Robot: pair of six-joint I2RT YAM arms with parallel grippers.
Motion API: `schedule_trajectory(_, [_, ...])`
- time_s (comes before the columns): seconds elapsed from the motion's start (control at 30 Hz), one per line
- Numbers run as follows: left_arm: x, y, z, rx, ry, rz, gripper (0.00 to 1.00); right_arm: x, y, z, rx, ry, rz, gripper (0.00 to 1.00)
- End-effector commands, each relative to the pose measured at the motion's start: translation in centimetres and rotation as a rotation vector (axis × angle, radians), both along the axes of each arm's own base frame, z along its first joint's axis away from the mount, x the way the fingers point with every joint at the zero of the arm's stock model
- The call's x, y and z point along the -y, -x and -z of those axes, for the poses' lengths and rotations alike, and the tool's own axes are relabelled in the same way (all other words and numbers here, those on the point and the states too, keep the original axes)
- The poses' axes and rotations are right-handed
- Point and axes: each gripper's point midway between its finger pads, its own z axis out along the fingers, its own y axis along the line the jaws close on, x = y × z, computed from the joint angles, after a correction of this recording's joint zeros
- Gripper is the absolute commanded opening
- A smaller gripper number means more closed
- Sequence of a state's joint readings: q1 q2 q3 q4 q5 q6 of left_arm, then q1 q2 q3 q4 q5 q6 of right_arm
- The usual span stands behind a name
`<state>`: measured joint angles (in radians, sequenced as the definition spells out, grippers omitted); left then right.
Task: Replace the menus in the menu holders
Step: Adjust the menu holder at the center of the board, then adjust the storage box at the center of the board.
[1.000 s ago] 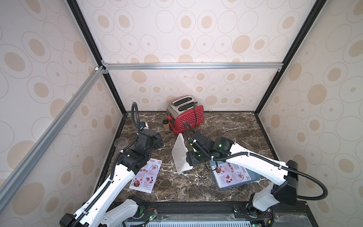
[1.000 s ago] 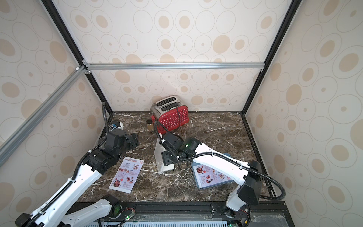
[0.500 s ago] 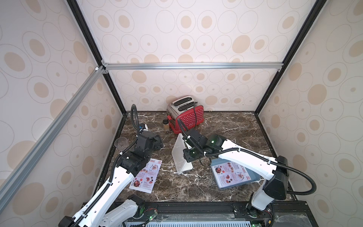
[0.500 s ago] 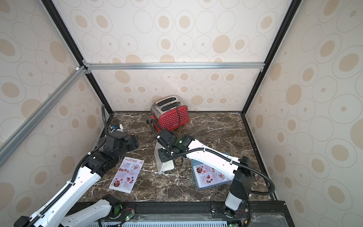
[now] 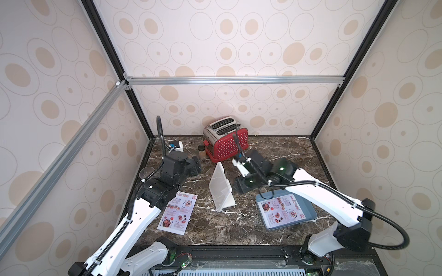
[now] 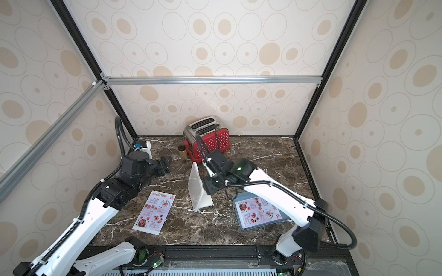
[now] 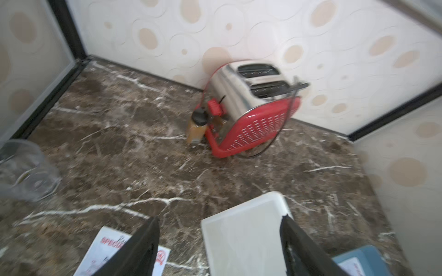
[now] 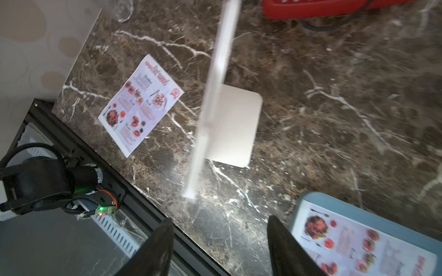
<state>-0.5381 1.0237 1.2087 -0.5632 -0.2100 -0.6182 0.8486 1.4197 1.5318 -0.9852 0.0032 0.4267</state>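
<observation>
White paper menu sheet with red heading and food photos lies flat on the dark marble table by my left arm. A second, like sheet sits in the blue-grey rectangular tray. The clear acrylic slanted menu holder stands between them and looks empty.

Paper is light and floppy, flush on the stone, so I'd pinch it at a corner or edge. Holder is stiff, slick and light, and likely slides or tips if nudged.

My left gripper and right gripper both gape wide, holding nothing.

Red-and-chrome toaster and small amber jar stand behind, with a clear plastic cup at the left wall. None of them are in the way.
</observation>
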Motion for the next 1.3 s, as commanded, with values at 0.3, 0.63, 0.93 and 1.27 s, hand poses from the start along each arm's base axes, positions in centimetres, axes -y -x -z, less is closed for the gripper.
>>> schedule_trajectory(0.3, [20.5,5.4,-0.7,-0.141,0.062,0.545,0.80,21.9,0.1,5.5,-0.144,0.099,0.696,0.61])
schedule_trajectory(0.63, [26.1,8.6,9.1,-0.488,-0.100,0.556,0.83,25.3,-1.4,12.0,-0.267,-0.057,0.830,0.63])
schedule_trajectory(0.93, [28.2,10.4,18.9,-0.700,-0.173,0.399,0.77,26.1,-0.3,15.5,-0.353,-0.082,0.876,0.65])
schedule_trajectory(1.27, [29.2,9.5,25.2,-0.767,-0.201,0.276,0.58,26.6,1.5,16.1,-0.373,-0.128,0.941,0.64])
